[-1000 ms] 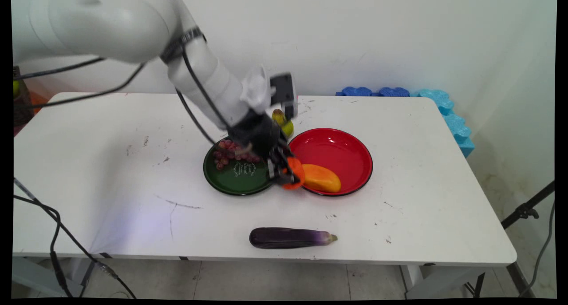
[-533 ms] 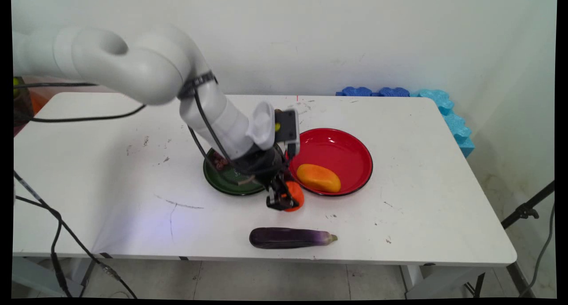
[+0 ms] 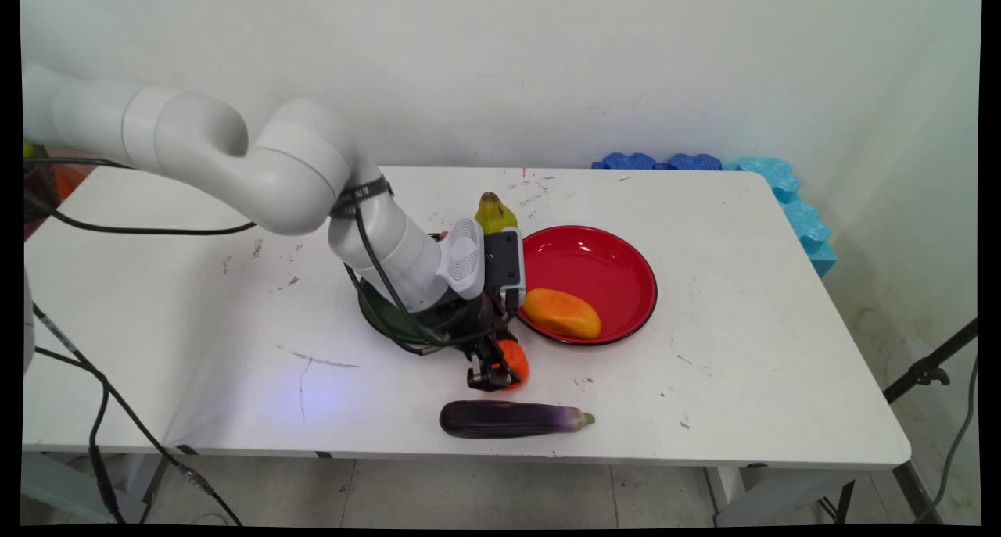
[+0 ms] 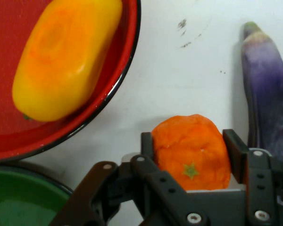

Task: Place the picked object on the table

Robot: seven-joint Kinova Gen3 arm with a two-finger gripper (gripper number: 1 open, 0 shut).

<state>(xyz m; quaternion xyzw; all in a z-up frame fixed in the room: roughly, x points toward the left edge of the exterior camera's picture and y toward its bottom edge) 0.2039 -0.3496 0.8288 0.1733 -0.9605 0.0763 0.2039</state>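
- I see the white table (image 3: pixel 704 381) carrying everything; it has dark scuff marks on its surface.
- The red plate (image 3: pixel 602 255) stands right of the middle, and the green plate (image 3: pixel 374 316) stands just beside it on the left, mostly hidden under my arm.
- The purple eggplant (image 3: pixel 508 418) lies lengthwise near the front edge of the table, apart from both plates.
- The yellow-orange mango (image 3: pixel 561 313) lies inside the red plate, at its front left part; in the hand view it rests against the plate's rim.
- A green-yellow pear (image 3: pixel 493 212) stands behind the plates, partly covered by my wrist.
- The hand (image 3: pixel 493 374) is low over the table, between the plates and the eggplant, and it is pinching the orange tangerine (image 4: pixel 192 151) from both sides.
- The tangerine is on bare table, just outside the red plate's rim and near the eggplant, its small green star-shaped stem mark facing the hand camera.
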